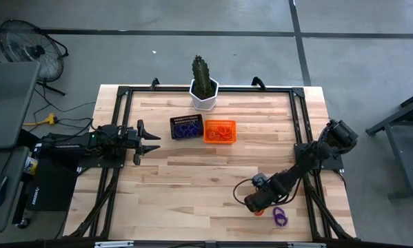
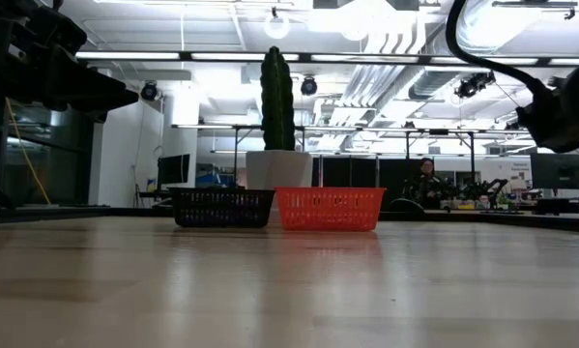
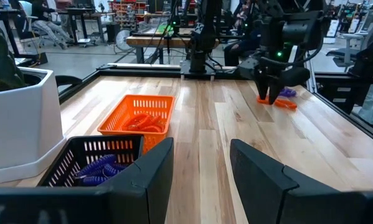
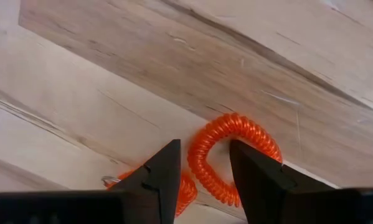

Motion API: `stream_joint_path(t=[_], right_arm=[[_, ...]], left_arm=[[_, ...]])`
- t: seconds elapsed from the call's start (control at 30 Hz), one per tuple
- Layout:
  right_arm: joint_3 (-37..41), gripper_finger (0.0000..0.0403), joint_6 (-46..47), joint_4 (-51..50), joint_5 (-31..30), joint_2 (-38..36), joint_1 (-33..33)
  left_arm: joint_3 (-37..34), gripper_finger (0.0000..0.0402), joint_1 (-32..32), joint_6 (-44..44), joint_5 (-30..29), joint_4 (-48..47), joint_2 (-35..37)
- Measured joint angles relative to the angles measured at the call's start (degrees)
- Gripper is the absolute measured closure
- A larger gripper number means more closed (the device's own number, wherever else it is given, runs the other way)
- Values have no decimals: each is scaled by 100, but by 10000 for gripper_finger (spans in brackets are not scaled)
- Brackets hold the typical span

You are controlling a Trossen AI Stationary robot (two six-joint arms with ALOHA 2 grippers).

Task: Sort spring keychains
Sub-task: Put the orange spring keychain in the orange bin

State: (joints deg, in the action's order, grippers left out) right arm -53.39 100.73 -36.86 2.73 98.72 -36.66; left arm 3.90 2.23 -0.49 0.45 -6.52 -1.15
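An orange spring keychain lies on the table near the front right, with a metal ring at one end. My right gripper points down just above it, open, one strand of the coil lying between its fingers. In the high view the right gripper hides most of that orange keychain. A purple spring keychain lies beside it on the table. Purple keychains fill the black basket and orange ones the orange basket. My left gripper waits open at the table's left side.
A cactus in a white pot stands at the far edge behind the two baskets. A black frame runs around the tabletop. Bare wood lies between the baskets and the right gripper. A person sits in the room beyond.
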Motion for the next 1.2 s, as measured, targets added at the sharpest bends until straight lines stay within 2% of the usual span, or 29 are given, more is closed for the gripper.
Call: stream_joint_path(t=[0.27, 0.7, 0.93, 1.07, 1.2], right_arm=[[157, 287, -102, -33, 39, -8, 226], [173, 377, -557, -155, 40, 9, 453], [29, 372, -892, -238, 133, 27, 771], [-266, 373, -1237, -482, -458, 58, 1088], [-635, 381, -1603, -653, -659, 55, 1458]], left_arm=[[1, 245, -2, -2, 0, -1, 0], [2, 245, 0, -2, 0, -2, 0], [2, 245, 0, -2, 0, 0, 0], [2, 245, -1, 0, 0, 0, 0], [1, 245, -1, -1, 0, -1, 0]])
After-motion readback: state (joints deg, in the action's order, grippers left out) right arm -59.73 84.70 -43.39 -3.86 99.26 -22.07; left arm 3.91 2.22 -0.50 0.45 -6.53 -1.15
